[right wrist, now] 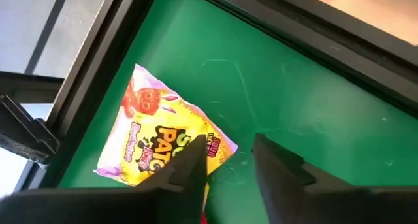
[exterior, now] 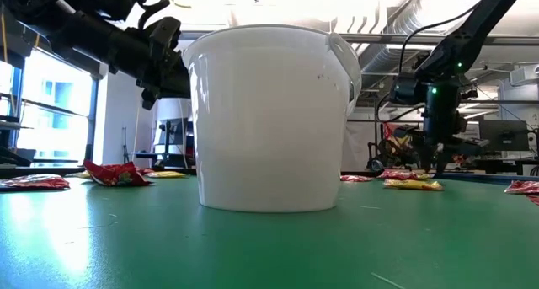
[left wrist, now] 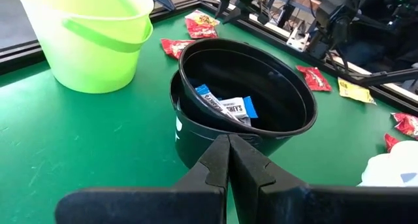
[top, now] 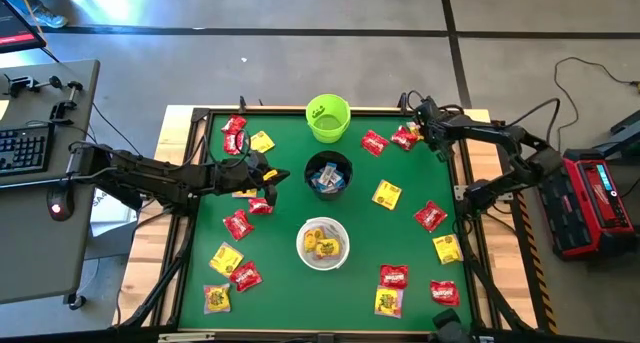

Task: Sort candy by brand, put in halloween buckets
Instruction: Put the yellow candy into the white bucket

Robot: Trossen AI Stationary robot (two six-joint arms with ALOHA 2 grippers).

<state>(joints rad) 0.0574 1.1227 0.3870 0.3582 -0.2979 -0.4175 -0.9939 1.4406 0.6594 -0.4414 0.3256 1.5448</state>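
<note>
Three buckets stand in a row down the middle of the green mat: lime green (top: 328,118), black (top: 328,173) holding blue-and-white packets (left wrist: 225,108), and white (top: 323,243) holding yellow packets. My left gripper (left wrist: 228,149) hovers shut and empty just left of the black bucket (left wrist: 245,96). My right gripper (right wrist: 230,149) points down, open, at the far right corner over a yellow candy packet (right wrist: 163,129). One finger stands over the packet's near corner; the other stands over bare mat. My right gripper comes from above, slanting down. One finger (right wrist: 192,162) covers the yellow packet's corner (right wrist: 219,142), and I cannot tell whether it touches. The packet lies flat on the mat.
Red and yellow candy packets lie scattered on the mat, such as a red one (top: 237,224) at the left and a yellow one (top: 387,194) at the right. The table's black frame rail (right wrist: 85,100) runs close beside the right gripper. A desk with a keyboard (top: 22,148) stands off the table's left.
</note>
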